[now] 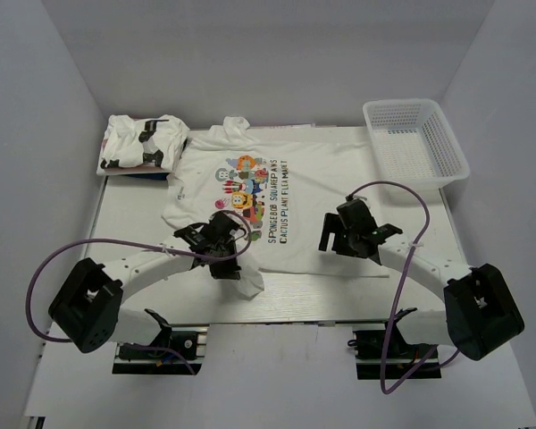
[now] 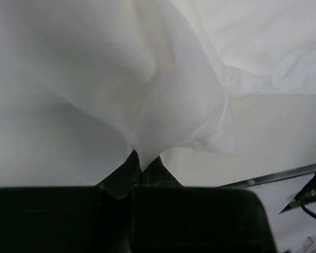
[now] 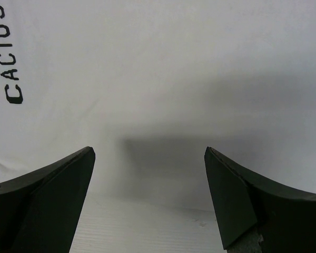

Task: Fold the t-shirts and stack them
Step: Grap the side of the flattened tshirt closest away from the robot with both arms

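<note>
Two arms work one printed t-shirt (image 1: 250,192), spread flat mid-tabletop (image 1: 134,223), print up, apparently so its sides can be folded over. Your left jaws are pinched together on the shirt's near left corner, pulling up a peak of white cloth. Your right jaws stand wide apart just above the near right hem, gripping nothing. Bundled t-shirts (image 1: 143,143) sit at the far left corner, probably where the stack belongs.
</note>
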